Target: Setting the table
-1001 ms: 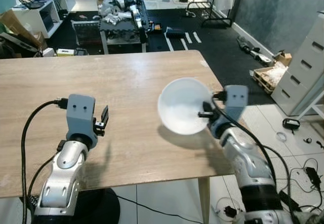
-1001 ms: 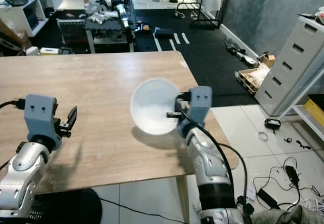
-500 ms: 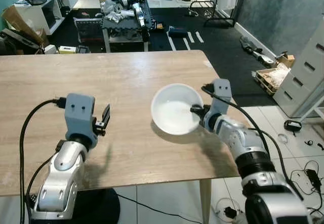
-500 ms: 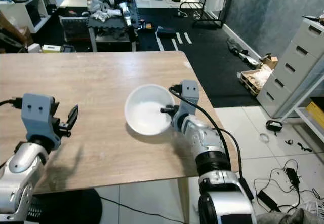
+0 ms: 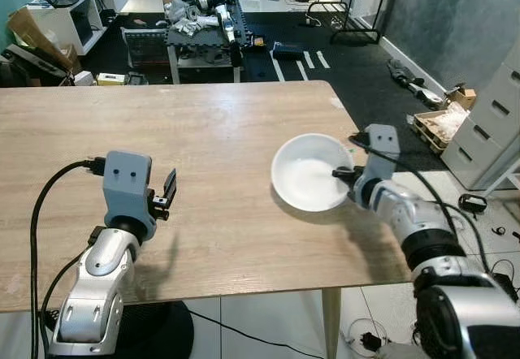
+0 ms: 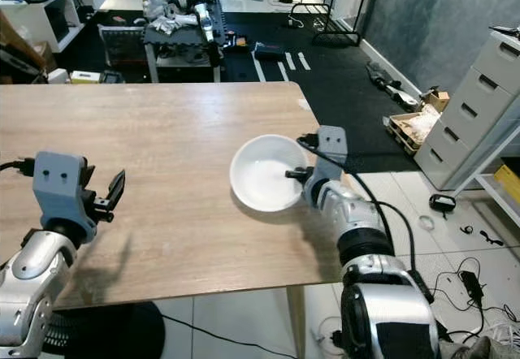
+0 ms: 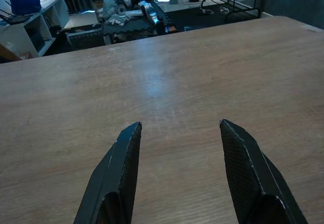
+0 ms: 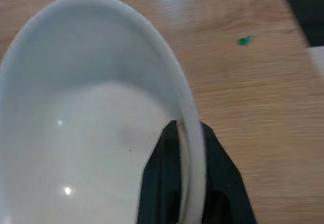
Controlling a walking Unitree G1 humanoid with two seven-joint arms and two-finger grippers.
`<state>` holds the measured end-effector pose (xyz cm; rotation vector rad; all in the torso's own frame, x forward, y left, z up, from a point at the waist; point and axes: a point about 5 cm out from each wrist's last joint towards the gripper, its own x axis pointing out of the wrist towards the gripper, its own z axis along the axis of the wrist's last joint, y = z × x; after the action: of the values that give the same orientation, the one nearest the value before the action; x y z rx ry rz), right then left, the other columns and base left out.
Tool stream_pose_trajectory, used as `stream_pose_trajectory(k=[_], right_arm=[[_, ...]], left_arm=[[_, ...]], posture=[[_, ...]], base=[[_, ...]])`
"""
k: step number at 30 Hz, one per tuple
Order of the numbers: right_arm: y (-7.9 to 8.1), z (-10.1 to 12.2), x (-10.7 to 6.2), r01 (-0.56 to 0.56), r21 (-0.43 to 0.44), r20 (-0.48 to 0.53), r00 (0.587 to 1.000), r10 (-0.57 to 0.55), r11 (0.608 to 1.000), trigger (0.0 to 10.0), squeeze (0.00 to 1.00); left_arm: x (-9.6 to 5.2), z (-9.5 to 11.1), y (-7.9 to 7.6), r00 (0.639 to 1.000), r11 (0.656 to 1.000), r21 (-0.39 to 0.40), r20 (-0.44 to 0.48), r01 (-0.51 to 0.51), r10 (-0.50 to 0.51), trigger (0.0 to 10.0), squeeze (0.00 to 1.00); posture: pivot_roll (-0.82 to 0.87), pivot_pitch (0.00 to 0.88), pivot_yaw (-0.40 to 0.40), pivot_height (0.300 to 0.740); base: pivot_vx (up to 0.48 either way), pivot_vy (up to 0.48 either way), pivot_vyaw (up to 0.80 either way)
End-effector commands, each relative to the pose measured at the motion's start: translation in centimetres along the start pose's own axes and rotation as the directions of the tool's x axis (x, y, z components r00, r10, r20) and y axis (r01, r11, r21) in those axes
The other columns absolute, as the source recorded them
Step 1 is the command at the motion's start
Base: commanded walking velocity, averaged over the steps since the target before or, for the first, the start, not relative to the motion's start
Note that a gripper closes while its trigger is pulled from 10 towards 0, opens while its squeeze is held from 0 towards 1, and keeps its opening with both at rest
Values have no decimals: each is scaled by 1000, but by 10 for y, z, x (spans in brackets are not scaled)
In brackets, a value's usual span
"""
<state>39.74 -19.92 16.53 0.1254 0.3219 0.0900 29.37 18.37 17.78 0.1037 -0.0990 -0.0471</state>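
Wood grain of the table point(image 5: 203, 148) runs under everything I'm working on, with dark floor and clutter beyond its far edge.

My right fingers point(image 8: 174, 183) are pinched on the rim of the bowl point(image 5: 313, 182), one inside the wall and one outside; the wrist view shows the white rim running straight down between them. I hold it by the rim because the bowl is too wide to span across, and a rim pinch lets me set it flat. The right gripper point(image 5: 345, 174) comes in from the bowl's right side, so the arm stays off the table's middle.

From the head views the bowl is upright, mouth up, empty, at the right part of the table near its right edge. Its shadow lies close beneath it, so I judge it is on the wood or just above; I cannot tell which.

The left gripper point(image 5: 166, 196) hovers over the left part of the table, well apart from the bowl. Its fingers point(image 7: 121, 168) are spread wide with nothing between them, pointing across bare wood. I keep it clear and ready there.

My next move, I think, is confirming the bowl sits flat before letting go of the rim; releasing while it is tilted could make it rock.
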Motion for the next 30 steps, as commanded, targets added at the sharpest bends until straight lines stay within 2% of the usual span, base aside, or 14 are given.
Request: stream_pose_trajectory(k=[1,7,15,16,18,19,20,22,23,24,26,27,29,30], right_arm=[[-4,-5,0,9,1,-21,1000,-9,1000,10000,1000],[-6,-3,-1,6,15,-9,1000,-6,1000,10000,1000],[-9,12,-3,1,54,88,996,-6,999,10000,1000],[-12,22,-6,7,38,164,986,-13,999,10000,0],[-12,22,-6,7,38,164,986,-13,999,10000,0],[-13,29,-9,17,11,217,976,-19,1000,10000,0],[-12,37,-14,20,-11,297,955,-15,1000,10000,0],[-2,50,-31,5,-53,480,877,21,999,10000,0],[4,51,-39,-20,-46,537,843,42,999,10000,0],[4,51,-39,-20,-46,537,843,42,999,10000,0],[18,41,-54,-49,-14,588,808,48,999,10000,0],[18,41,-54,-49,-14,588,808,48,999,10000,0],[35,16,-73,-45,5,602,798,32,999,10000,0],[35,16,-73,-45,5,602,798,32,999,10000,0]], left_arm=[[-2,-3,-1,1000,1000,1,-18,12,-12,10000,0],[-1,-3,-3,1000,1000,-1,-19,16,-16,10000,0],[-1,-3,-4,1000,1000,-4,-20,20,-20,10000,0],[-1,-2,-4,1000,1000,-5,-20,21,-21,10000,0],[-1,-2,-4,1000,1000,-5,-20,21,-21,10000,0],[-1,-2,-4,1000,1000,-5,-20,22,-23,10000,0],[0,-1,-4,1000,1000,-3,-17,25,-25,10000,0],[1,3,-6,999,999,12,-2,35,-35,10000,0],[2,5,-6,999,999,24,7,42,-42,10000,0],[2,5,-6,999,999,24,7,42,-42,10000,0],[3,10,-7,998,997,45,18,65,-65,10000,0],[3,10,-7,998,997,45,18,65,-65,10000,0],[-2,18,-8,987,987,14,17,158,-158,10000,0],[-2,18,-8,987,987,14,17,158,-158,10000,0]], posture=[[45,0,52,740],[42,0,54,740],[42,0,56,740],[39,0,60,740],[39,0,60,740],[38,0,61,740],[36,0,66,740],[34,0,72,740],[33,1,77,740],[33,1,77,740],[35,4,87,740],[35,4,87,740],[29,14,101,740],[29,14,101,740]], base=[[0,0,0],[0,0,0],[0,0,0],[0,0,0],[0,0,0],[0,0,0],[0,0,0],[0,0,0],[0,0,0],[0,0,0],[0,0,0],[0,0,0],[0,0,0],[0,0,0]])
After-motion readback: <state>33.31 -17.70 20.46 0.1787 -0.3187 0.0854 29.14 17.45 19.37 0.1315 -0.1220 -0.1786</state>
